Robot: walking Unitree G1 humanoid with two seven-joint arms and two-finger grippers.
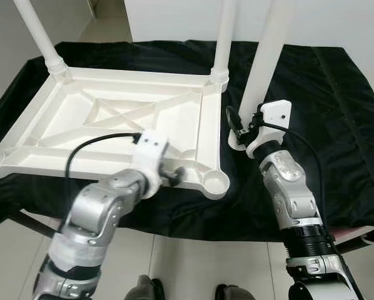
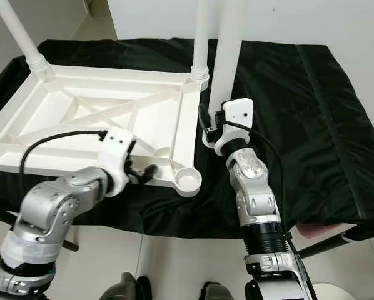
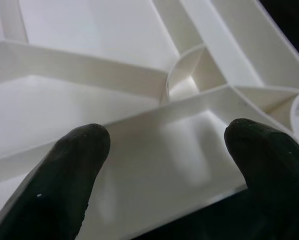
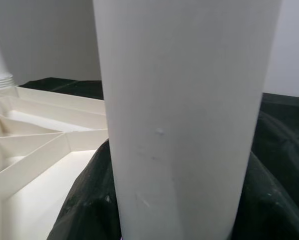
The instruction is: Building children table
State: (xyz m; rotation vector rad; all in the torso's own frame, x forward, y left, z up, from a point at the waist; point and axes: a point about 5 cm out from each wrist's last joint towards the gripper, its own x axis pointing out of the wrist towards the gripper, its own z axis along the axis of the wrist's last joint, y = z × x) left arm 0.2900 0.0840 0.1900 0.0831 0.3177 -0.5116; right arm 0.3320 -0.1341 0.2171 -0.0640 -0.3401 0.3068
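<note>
Right gripper [image 1: 237, 132] is clamped around a loose white table leg [image 1: 266, 56], held upright above the black cloth [image 1: 337, 112], forearm rising from 5 o'clock. Left gripper [image 1: 174, 175], fingers [image 3: 79, 170] spread wide, straddles the near rim of the upturned tabletop [image 1: 112, 119] beside an empty corner socket [image 1: 215, 182]. Three legs are fitted, at 10 and 12 o'clock and at the near left corner.

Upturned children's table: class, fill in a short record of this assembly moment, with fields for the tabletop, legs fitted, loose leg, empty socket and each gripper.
tabletop: white tabletop, underside up on black cloth
legs fitted: three, at both far corners and the near left corner
loose leg: white leg upright, beside the tabletop
empty socket: near corner socket
left gripper: jaws open at the near rim
right gripper: shut on the loose leg
</note>
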